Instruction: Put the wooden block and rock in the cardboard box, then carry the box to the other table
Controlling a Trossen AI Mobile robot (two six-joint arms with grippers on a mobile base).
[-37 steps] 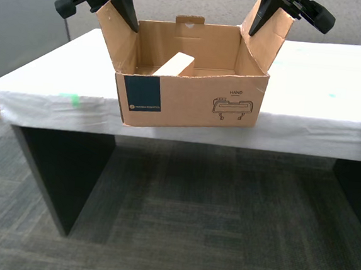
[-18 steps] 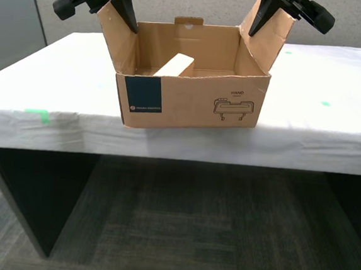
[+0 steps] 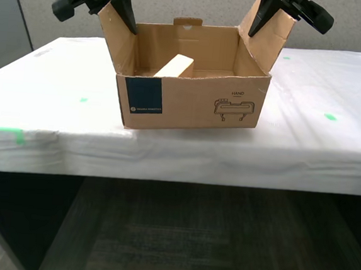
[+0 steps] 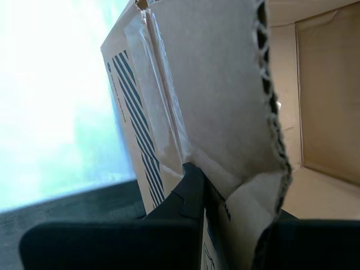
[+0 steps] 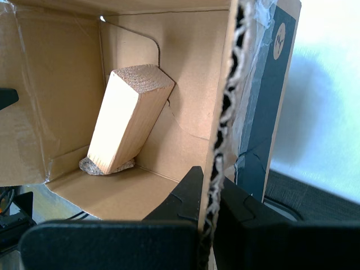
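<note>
The cardboard box [image 3: 190, 101] hangs open-topped between my two grippers, low over the front part of the other table [image 3: 55, 118]; whether its base touches the cloth cannot be told. My first gripper [image 3: 124, 10] is shut on the side flap [image 5: 225, 101] at the exterior view's left. My second gripper [image 3: 265, 17] is shut on the opposite flap [image 4: 214, 84]. Inside the box the wooden block [image 3: 174, 66] [image 5: 129, 118] leans tilted against a wall. Its lower end rests on the rock [image 5: 107, 166], which is hidden in the exterior view.
The table's wrinkled white cover carries green tape marks [image 3: 10, 134] [image 3: 329, 116]. Dark carpet [image 3: 190, 237] lies below the table's front edge. A grey partition wall [image 3: 198, 1] stands behind the table.
The whole scene has shifted: the camera has moved toward the table, which now fills more of the view. Box and grippers keep their places in the picture.
</note>
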